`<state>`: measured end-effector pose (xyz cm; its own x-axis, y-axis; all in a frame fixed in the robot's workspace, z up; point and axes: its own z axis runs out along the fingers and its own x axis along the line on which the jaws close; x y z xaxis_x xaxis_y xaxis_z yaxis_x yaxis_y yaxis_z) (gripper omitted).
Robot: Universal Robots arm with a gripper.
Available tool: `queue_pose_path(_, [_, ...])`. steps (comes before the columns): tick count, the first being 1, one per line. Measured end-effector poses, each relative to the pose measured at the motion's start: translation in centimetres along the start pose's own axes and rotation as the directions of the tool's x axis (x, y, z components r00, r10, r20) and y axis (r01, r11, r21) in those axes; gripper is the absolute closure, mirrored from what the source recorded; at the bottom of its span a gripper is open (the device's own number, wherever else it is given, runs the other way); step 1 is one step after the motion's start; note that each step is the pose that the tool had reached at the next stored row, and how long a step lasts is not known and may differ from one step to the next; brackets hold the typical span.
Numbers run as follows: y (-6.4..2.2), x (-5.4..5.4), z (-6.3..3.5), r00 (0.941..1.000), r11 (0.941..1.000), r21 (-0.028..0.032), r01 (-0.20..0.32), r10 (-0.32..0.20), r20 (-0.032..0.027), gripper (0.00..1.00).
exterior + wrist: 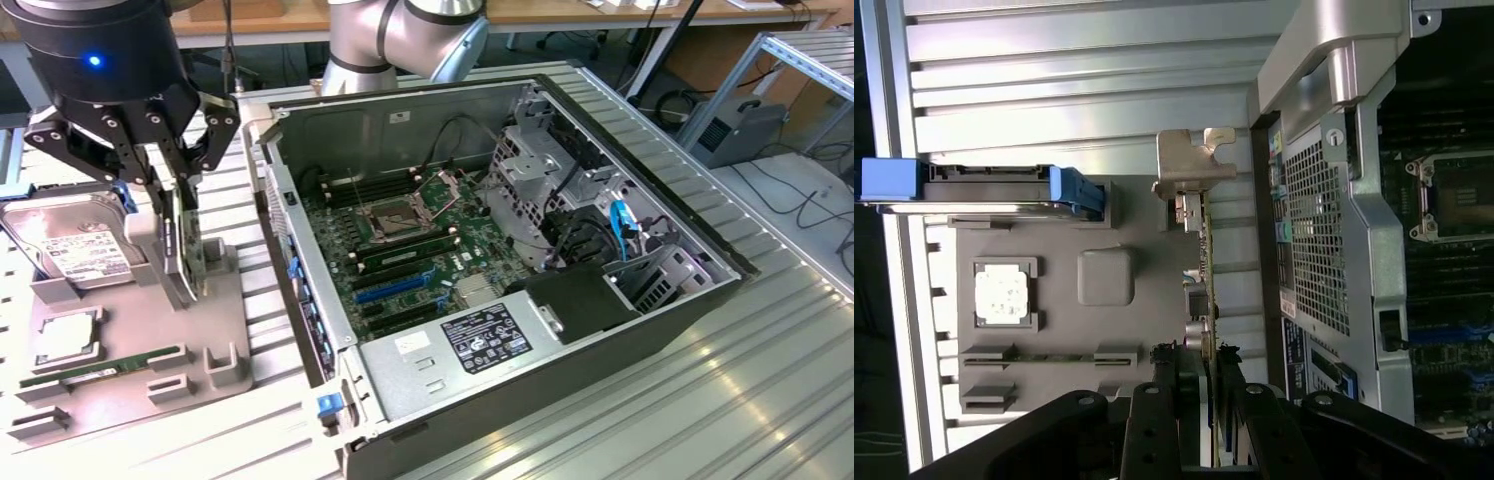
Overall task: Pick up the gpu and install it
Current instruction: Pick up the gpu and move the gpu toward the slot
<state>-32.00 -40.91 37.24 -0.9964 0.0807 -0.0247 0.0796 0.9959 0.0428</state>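
Hand of the robot arm, black with several fingers, hangs at the exterior view's left over a grey parts holder on the ribbed metal counter. Its fingers are narrowed onto the gpu from both sides and grip its upper part. The gpu stands upright on its long edge, with its lower edge down at the holder. Whether it sits in its slot or is just clear of it cannot be told.

The wrist view shows the gpu edge-on between the fingers, its silver bracket at the far end. On the holder lie a hard drive, a square processor chip and a green memory stick. Just beside the holder, the open computer case lies on its side with the motherboard exposed.
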Motion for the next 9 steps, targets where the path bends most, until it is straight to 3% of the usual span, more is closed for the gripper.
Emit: queue_pose_path(9, [0.02,-0.01,-0.53,1.0000,1.0000,0.0000,0.000,0.000,0.0000,0.73])
